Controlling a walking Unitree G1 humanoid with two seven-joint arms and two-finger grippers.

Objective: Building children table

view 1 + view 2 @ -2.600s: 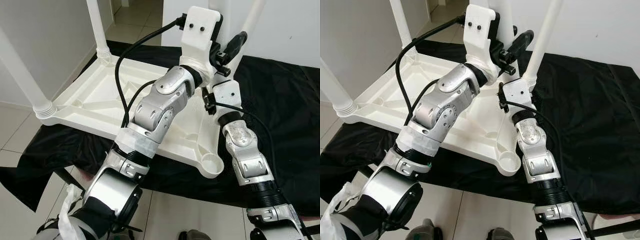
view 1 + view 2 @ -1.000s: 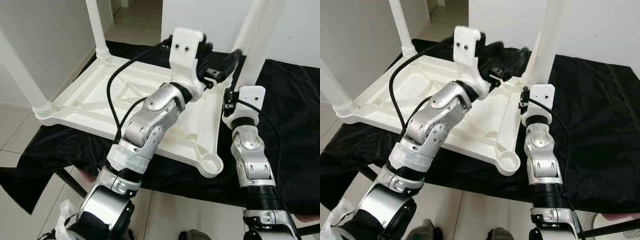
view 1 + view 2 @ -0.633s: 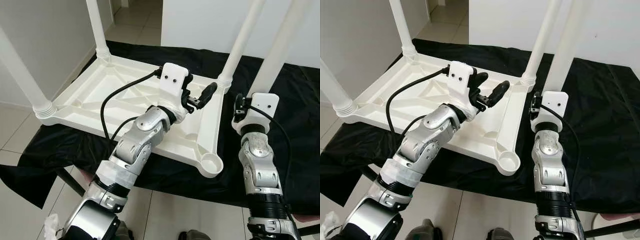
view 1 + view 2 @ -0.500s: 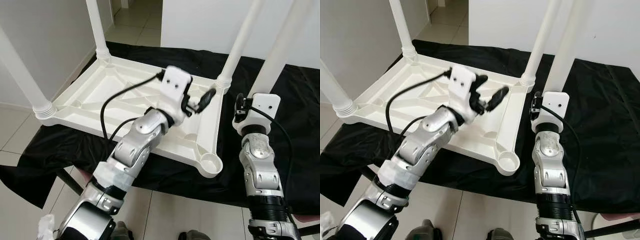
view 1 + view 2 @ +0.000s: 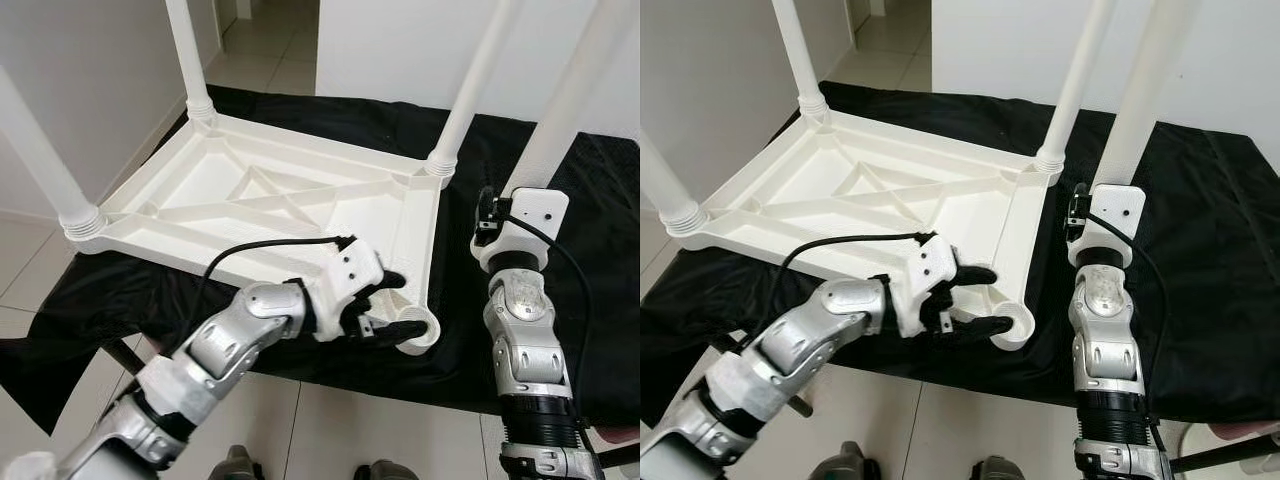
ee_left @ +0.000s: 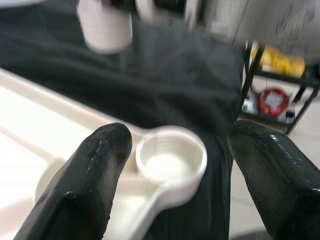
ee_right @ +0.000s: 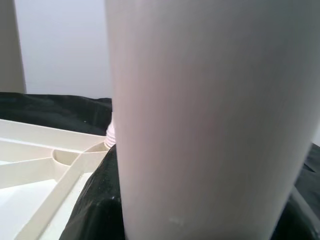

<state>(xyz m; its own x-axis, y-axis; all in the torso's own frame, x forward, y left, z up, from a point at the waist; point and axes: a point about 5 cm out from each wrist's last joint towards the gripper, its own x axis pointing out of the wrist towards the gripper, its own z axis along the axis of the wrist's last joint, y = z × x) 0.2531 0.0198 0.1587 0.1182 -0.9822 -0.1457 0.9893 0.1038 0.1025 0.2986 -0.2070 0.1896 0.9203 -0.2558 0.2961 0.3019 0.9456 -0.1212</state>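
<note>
Left gripper [image 5: 385, 310] has dropped from mid-frame to the near right corner, jaws released, straddling the empty leg socket [image 6: 170, 160] of the upturned white tabletop [image 5: 260, 205]. Right gripper is holding the fourth leg [image 5: 1140, 90] upright, just right of the tabletop; the jaws' grip on it is hidden, so cannot tell. Three legs are standing fitted. Step in hand, prob.: seating the last leg; next move needs it lowered onto the socket & screwed. Black cloth [image 5: 590, 250] is covering the table; tiled floor, white walls.
</note>
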